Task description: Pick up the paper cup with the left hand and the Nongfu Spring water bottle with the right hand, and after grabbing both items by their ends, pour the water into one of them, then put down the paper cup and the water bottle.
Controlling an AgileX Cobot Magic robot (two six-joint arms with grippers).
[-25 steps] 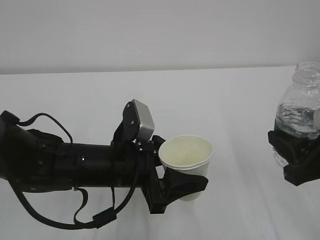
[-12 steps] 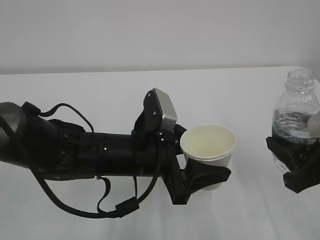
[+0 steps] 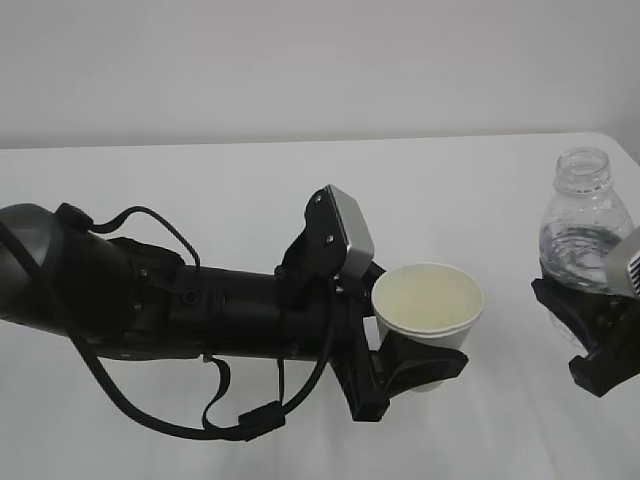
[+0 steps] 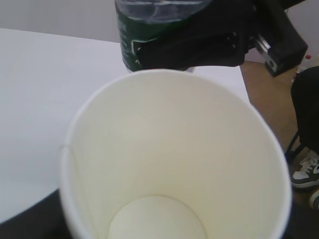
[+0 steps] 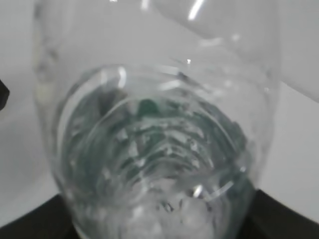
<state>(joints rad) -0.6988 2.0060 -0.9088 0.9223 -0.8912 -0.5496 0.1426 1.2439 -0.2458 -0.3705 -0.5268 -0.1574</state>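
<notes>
L hand (image 3: 415,368): nearest the ext. cam; jaws clamped on the lower body of the paper cup (image 3: 428,312). I've carried it right and a little up over the last sec, so the whole arm now reaches further across the table (image 3: 200,180).
Cup: upright, mouth open to the top, held off the table over its near-centre part. In the L wrist view the inside of the cup (image 4: 174,164) is dry; no liquid at the bottom.
R hand (image 3: 596,335): gripping the lower part of the Nongfu Spring water bottle (image 3: 585,225), near the table's right edge. It has come down and slightly left since 1 s ago; the neck sits lower in the ext. view.
Bottle: upright, uncapped, off the table. Water (image 3: 578,245) stands at about mid-body. R wrist view shows the bottle (image 5: 149,149) from close up, water inside, jaws clasped about its base.
Gap: cup and bottle closer than before but apart; bottle mouth stands higher than the cup rim. L wrist view has the green label (image 4: 132,35) just beyond the far rim.
Task reading: both picked up, now being brought together. Pour not begun, I judge. Next needs the bottle neck over the cup mouth before any tilt.
Risk: tilt too early and the water lands on the table.
</notes>
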